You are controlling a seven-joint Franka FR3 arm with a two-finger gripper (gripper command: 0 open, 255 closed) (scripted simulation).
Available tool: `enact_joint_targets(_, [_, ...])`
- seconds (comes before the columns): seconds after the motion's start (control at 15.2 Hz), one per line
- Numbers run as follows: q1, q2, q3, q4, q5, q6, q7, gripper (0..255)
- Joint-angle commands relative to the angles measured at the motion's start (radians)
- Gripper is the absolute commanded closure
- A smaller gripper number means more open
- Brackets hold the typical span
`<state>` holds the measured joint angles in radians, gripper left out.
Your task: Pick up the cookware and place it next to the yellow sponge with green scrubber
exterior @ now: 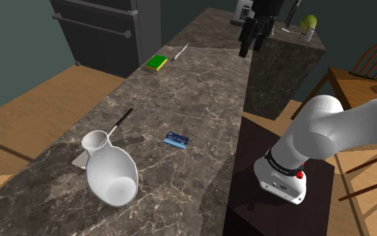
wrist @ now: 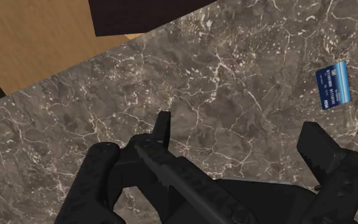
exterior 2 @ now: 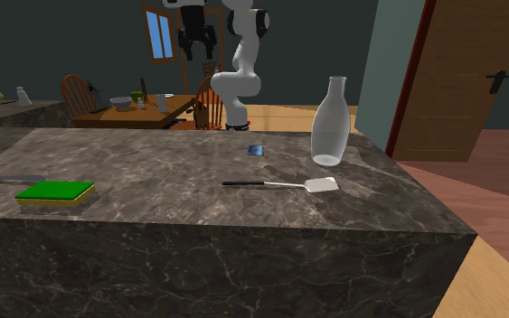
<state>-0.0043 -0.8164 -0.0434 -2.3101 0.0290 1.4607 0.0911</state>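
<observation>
Spatula [exterior: 120, 122] lies flat on the marble counter [exterior: 200, 87], its blade by the white carafe [exterior: 113, 175], well apart from the sponge [exterior: 156, 63]. My pincer [wrist: 241, 137] hangs wide and empty over the counter. The blue card's [wrist: 332, 86] print is partly readable.

Dim, flat light; soft faint shadows on counter [exterior: 200, 87].

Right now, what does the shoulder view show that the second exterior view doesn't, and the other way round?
Shoulder view, not the second exterior: the robot's dark stand and a dark appliance with bar handles. Second exterior, not the shoulder: a brown door. Both: the marble counter, the green-topped yellow sponge, the spatula, the white bottle, the blue card and the white arm.
</observation>
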Motion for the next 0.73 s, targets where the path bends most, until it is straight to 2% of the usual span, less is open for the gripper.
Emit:
enact_joint_targets(0.0, [0.000,0.000,0.000,0.000,0.000,0.000,0.000,0])
enact_joint_targets(0.33, [-0.008,-0.011,0.140,-0.074,0.094,0.083,0.221,0])
enact_joint_targets(0.66, [-0.015,0.033,0.285,-0.103,0.180,0.181,0.439,0])
